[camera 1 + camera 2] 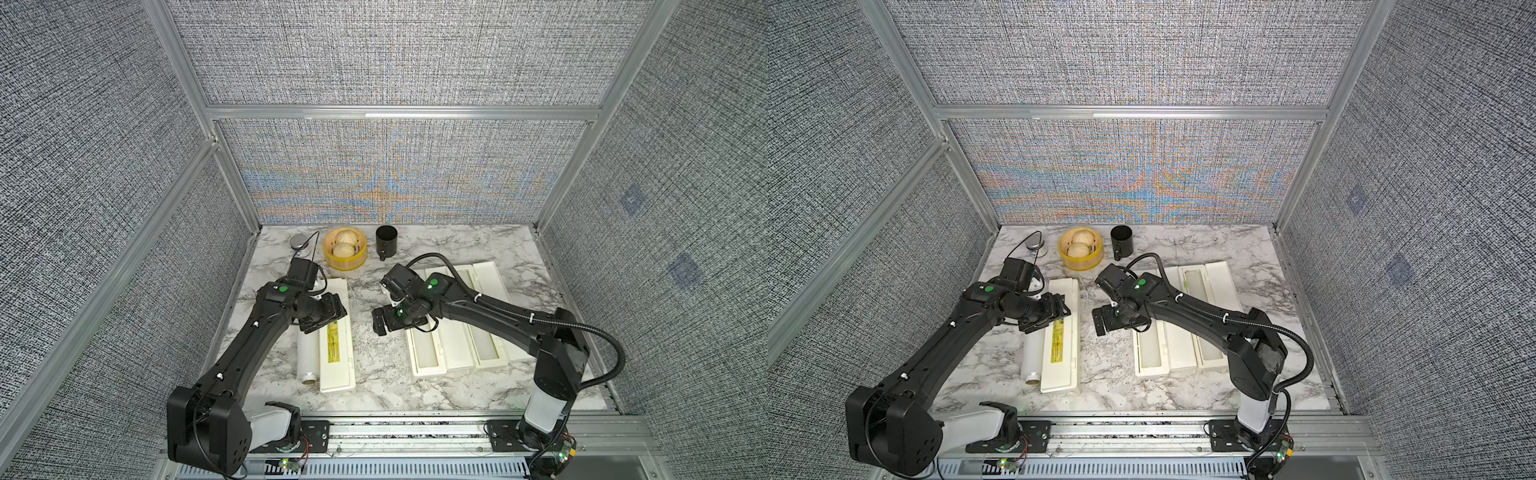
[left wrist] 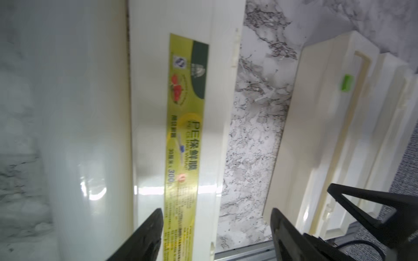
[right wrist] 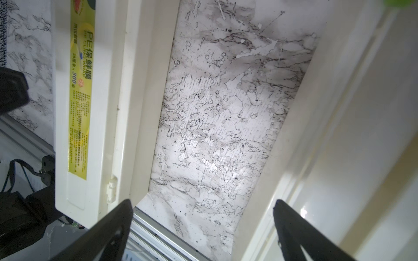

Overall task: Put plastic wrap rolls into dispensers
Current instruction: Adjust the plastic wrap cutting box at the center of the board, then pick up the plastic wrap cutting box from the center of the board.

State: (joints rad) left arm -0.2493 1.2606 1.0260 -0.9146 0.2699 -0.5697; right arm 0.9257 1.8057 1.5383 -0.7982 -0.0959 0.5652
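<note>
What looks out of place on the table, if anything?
One plastic wrap roll lies loose on the marble table, right alongside the closed dispenser rather than inside it. That dispenser's lid is shut, while the two other dispensers lie open. Nothing looks spilled or damaged.

Cream dispenser (image 1: 337, 332), yellow-green label (image 1: 333, 343)

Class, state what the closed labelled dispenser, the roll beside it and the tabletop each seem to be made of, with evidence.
Closed dispenser: probably moulded plastic, cream, semi-gloss; light glints off it. Roll: wound film, glossy milky white, brownish core, likely cardboard, at its end. Tabletop: marble pattern, grey veins on white; stone or printed laminate, cannot tell.
</note>
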